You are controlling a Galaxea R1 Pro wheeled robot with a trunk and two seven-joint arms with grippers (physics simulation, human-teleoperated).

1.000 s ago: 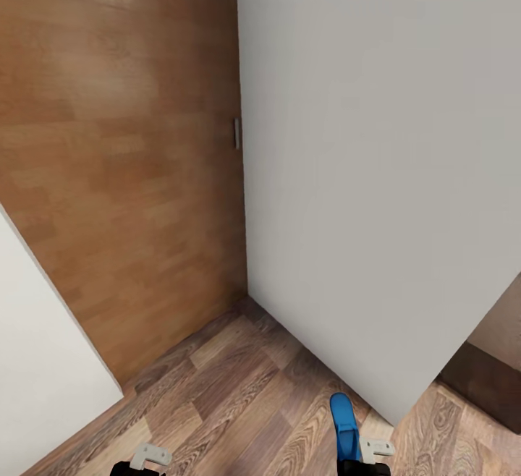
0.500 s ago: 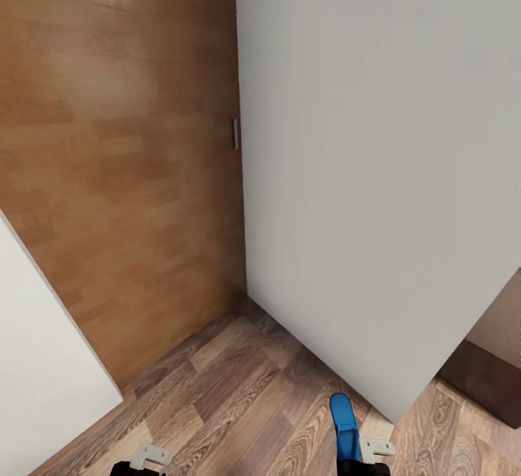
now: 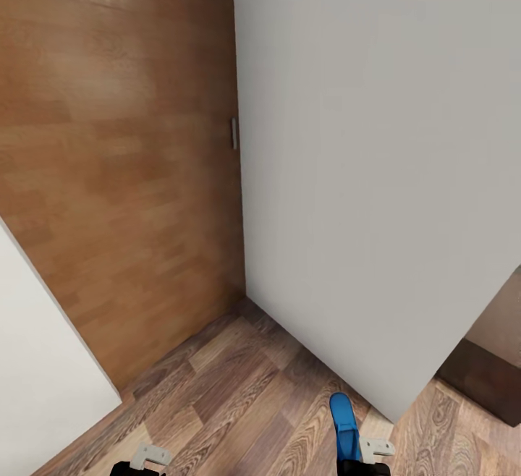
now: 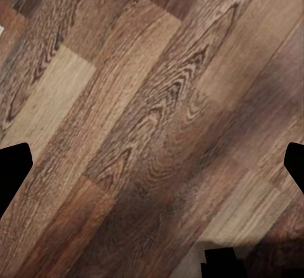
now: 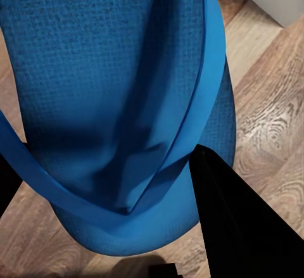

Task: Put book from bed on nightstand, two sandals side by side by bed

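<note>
Both arms sit low at the bottom edge of the head view, pointing forward and down. At lower right the right gripper (image 3: 359,461) holds one blue sandal (image 3: 344,425), which juts up and away from it over the wood-plank floor (image 3: 239,404). In the right wrist view the sandal (image 5: 114,101) fills most of the frame, its thong strap (image 5: 190,132) crossing the sole, and a black finger (image 5: 234,221) lies against its edge, so the fingers are closed on the sandal. At lower left the left gripper (image 3: 141,465) shows little more than a pale bracket; in the left wrist view its dark fingers (image 4: 12,170) sit at opposite edges of the frame, spread wide with bare floor (image 4: 152,126) between them. A grey-white wall (image 3: 376,172) fills the upper right, its bottom edge running just beyond the sandal's tip (very little room there). A brown door (image 3: 116,158) takes the upper left, meeting the wall at a corner in mid-frame. Another white wall (image 3: 36,360) cuts in at lower left. Open floor lies between these, and a dark-brown piece of furniture (image 3: 481,385) shows at lower right.
</note>
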